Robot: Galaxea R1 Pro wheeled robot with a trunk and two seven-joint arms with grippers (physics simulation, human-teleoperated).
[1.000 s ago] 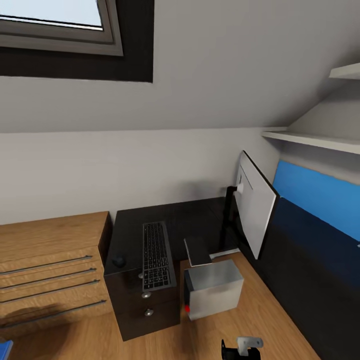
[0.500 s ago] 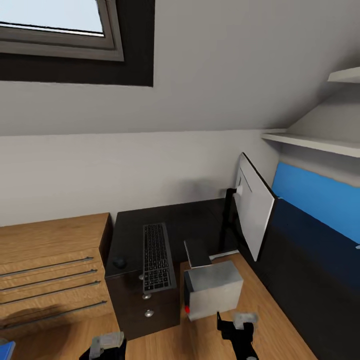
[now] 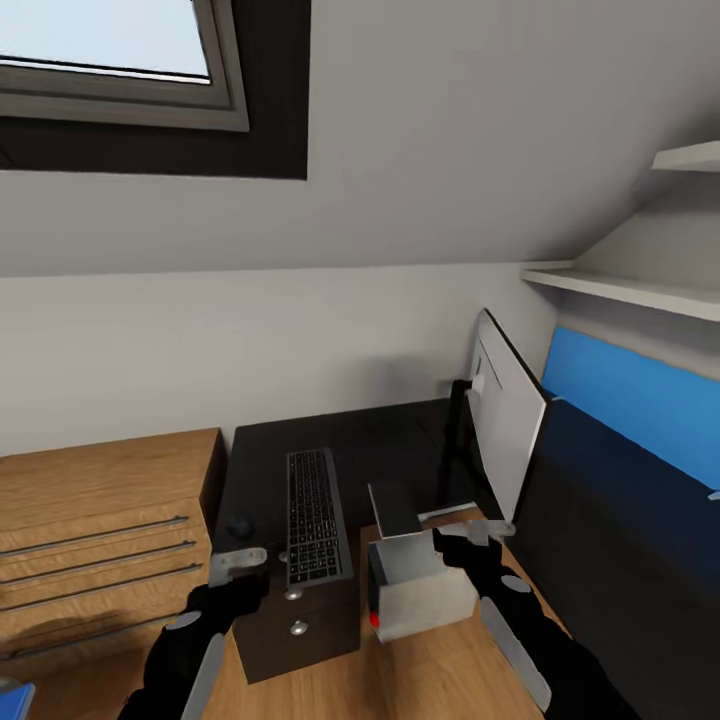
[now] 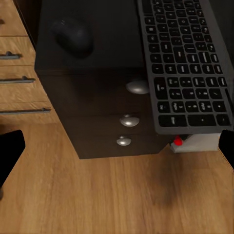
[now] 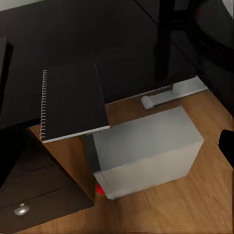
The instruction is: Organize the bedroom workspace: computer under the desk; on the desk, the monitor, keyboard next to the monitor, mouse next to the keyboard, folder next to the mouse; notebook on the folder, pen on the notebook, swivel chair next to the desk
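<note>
Left gripper (image 3: 238, 566) raised in front of the desk's drawer stack, fingers spread apart, holding nothing. Right gripper (image 3: 474, 537) over the computer (image 3: 425, 585), fingers likewise parted and empty.

Desk (image 3: 390, 440): black top, L-shaped, dark drawers with round silver knobs (image 4: 129, 120), blue back panel (image 3: 640, 405) along the right side. Keyboard (image 3: 315, 513) lies on the desk top, its near end overhanging the drawer front (clear in the left wrist view). Mouse (image 3: 238, 524) sits on the desk just left of the keyboard, apart from it. Notebook (image 5: 73, 101), dark grey with spiral binding, lies at the desk edge and juts out above the computer. Monitor (image 3: 508, 412) stands on the desk at the corner, seen almost edge-on, pale back towards the camera.

Computer stands on the light wood floor (image 3: 440, 670), beside the drawers, red button (image 5: 100, 189) on its front.

Room: pale grey sloped wall, dark-framed skylight (image 3: 120, 60) upper left, white shelves (image 3: 640, 290) at right, light wood chest with steel handles (image 3: 100, 530) left of the desk
</note>
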